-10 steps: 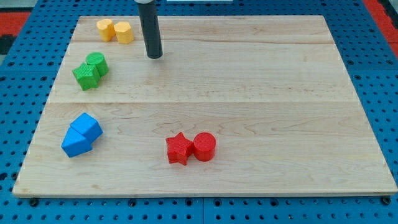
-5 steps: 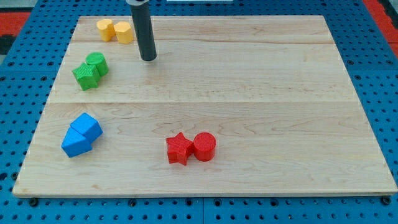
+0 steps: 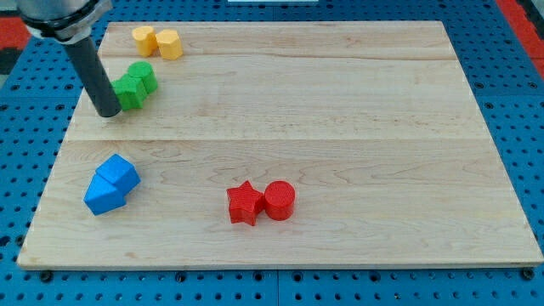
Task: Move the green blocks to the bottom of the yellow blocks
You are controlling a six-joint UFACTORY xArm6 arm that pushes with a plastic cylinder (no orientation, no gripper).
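Note:
Two green blocks touch each other at the view's upper left: a green star-like block [image 3: 129,93] and a green cylinder [image 3: 142,76] just up and right of it. Two yellow blocks [image 3: 144,39] [image 3: 170,43] sit side by side above them near the board's top edge. My tip [image 3: 109,112] rests on the board at the lower left side of the green star-like block, touching it. The dark rod rises up and to the left out of the view.
Two blue blocks [image 3: 110,184] lie together at the lower left. A red star [image 3: 245,203] and a red cylinder [image 3: 279,201] sit side by side at the bottom centre. The wooden board [image 3: 340,127] lies on a blue pegboard.
My tip has swung from right of the yellow blocks down and left to the green blocks' lower left. The green blocks have shifted slightly up and right, closer to the yellow blocks.

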